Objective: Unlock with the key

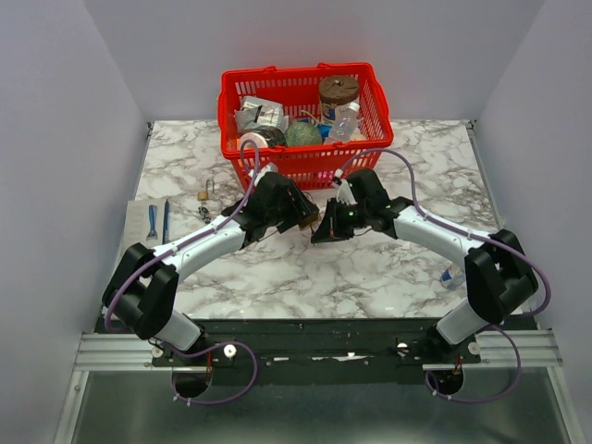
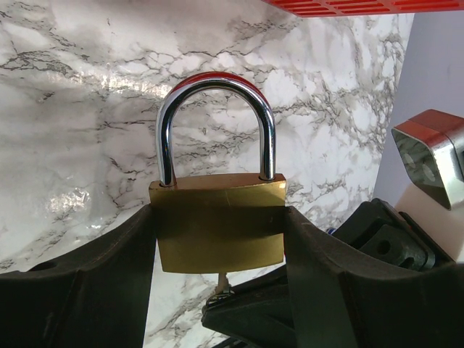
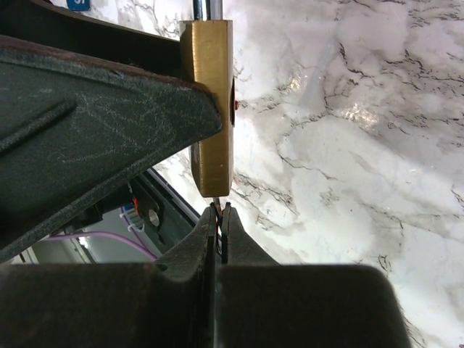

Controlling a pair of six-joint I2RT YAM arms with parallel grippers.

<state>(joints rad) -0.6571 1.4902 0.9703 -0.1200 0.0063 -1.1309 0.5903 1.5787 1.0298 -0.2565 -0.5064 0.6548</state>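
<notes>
The padlock (image 2: 217, 225) is a small brass block with a steel shackle (image 2: 165, 138) that is closed into the body. It hangs in the air over the middle of the worktop (image 1: 370, 268), just in front of the red basket (image 1: 296, 72). I'd judge it dense and completely rigid, with smooth, slippery faces. The flat sides of the body are the place to hold it, and that is where the left jaws clamp it, one pad on each narrow side and the shackle pointing up.

Below it a sliver of the key (image 2: 222, 280) meets the underside of the body. The right jaws are pinched nearly closed on it, their tips right under the lock. How far the blade has gone in I cannot tell from here.

The key looks thin and light, and it could easily twist between the pads. Turning it will take a firm pinch and a straight line into the keyway, with the lock braced so it does not swivel
</notes>
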